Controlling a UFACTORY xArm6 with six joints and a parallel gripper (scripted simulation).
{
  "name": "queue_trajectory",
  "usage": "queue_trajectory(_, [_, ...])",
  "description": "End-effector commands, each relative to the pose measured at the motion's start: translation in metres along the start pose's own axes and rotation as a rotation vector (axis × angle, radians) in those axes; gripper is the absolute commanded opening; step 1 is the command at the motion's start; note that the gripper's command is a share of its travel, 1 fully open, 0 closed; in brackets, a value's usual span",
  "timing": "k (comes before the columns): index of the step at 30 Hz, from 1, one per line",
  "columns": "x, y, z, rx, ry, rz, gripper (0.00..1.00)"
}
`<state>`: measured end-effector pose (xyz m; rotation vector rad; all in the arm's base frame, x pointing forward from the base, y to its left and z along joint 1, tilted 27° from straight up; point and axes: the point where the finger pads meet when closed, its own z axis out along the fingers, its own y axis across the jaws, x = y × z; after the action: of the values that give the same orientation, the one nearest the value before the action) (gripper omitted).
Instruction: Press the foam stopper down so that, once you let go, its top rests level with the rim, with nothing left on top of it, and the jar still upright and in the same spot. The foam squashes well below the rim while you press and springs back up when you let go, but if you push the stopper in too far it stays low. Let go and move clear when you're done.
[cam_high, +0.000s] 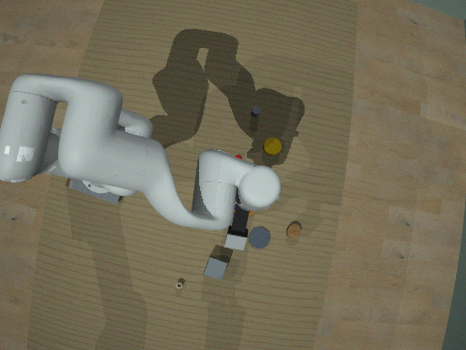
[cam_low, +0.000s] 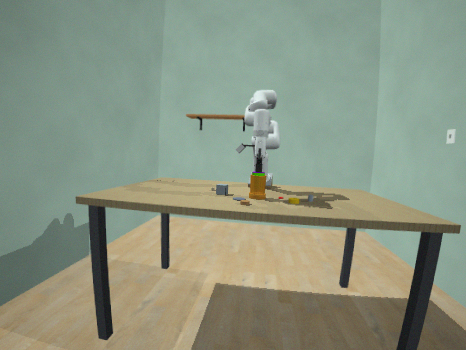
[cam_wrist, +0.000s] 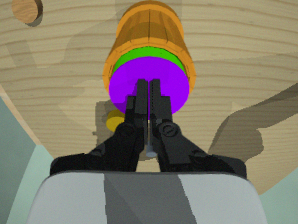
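An orange jar (cam_wrist: 152, 30) stands upright on the table; it also shows in the exterior view (cam_low: 257, 186). A purple foam stopper (cam_wrist: 148, 86) sits in its mouth, with a green band (cam_wrist: 148, 58) showing behind it at the rim. My gripper (cam_wrist: 149, 93) is shut and empty, its fingertips over the middle of the stopper's top, at or just above it. In the side view the gripper (cam_low: 258, 169) hangs straight above the jar. In the overhead view the arm hides the jar.
A blue-grey disc (cam_high: 259, 237), a brown disc (cam_high: 294, 229), a grey cube (cam_high: 216, 268), a yellow puck (cam_high: 272, 145), a small grey peg (cam_high: 255, 111), a small red piece (cam_high: 238, 156) and a tiny ring (cam_high: 179, 284) lie around the jar.
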<state>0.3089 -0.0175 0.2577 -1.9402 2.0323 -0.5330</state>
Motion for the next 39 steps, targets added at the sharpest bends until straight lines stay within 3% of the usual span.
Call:
queue_trajectory(1, [0.000, -0.001, 0.000, 0.003, 0.000, 0.000, 0.00])
queue_trajectory(39, [0.000, -0.001, 0.017, 0.003, 0.000, 0.000, 0.00])
